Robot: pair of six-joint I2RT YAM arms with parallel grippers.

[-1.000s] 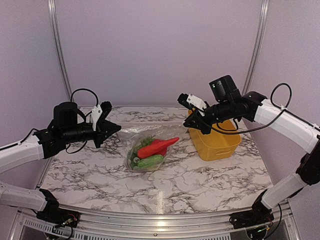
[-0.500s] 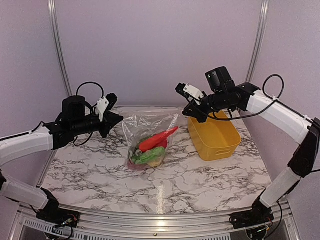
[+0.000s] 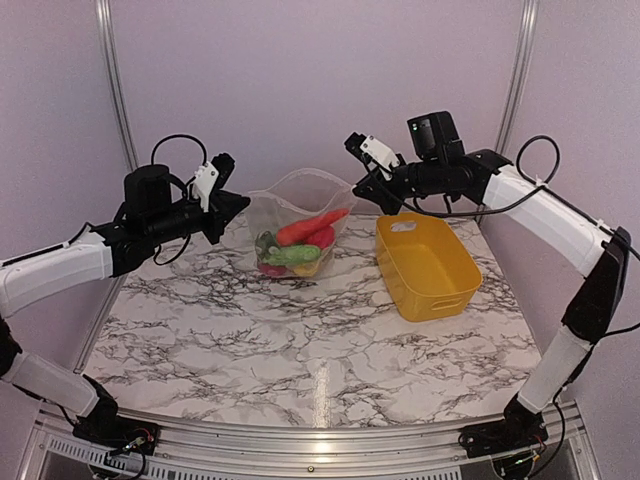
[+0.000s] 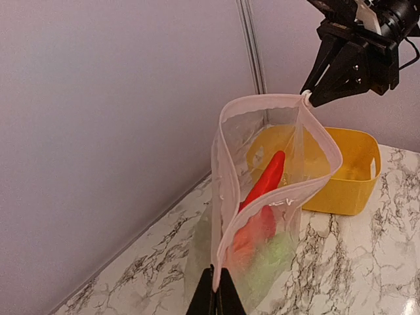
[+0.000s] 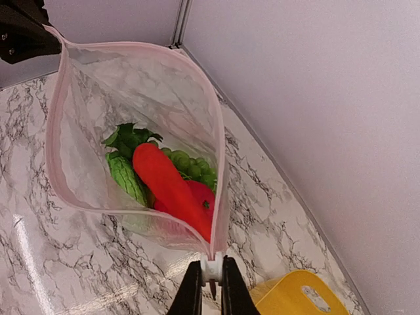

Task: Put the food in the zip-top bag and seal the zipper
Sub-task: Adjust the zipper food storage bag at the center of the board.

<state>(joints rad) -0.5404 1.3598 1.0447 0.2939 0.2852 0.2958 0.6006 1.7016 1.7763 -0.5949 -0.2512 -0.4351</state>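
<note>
Clear zip-top bag [image 3: 290,205] now raised (food [image 3: 300,245] inside); left gripper [image 3: 245,200], right gripper [image 3: 358,190] pinch zipper [image 5: 118,44].

Through the zip-top bag [image 4: 295,164] the food [image 4: 262,223] blurs (green pieces especially), and the bottom edge crops the left fingers [image 4: 230,303].

Bright, even, diffuse light is cast from above, and only faint shadows are seen. A pale glare streak is reflected on the glossy white marble-patterned tabletop [image 3: 318,395]. The clear crinkly plastic zip-top bag [image 4: 226,216] is rendered slightly soft close up.
</note>
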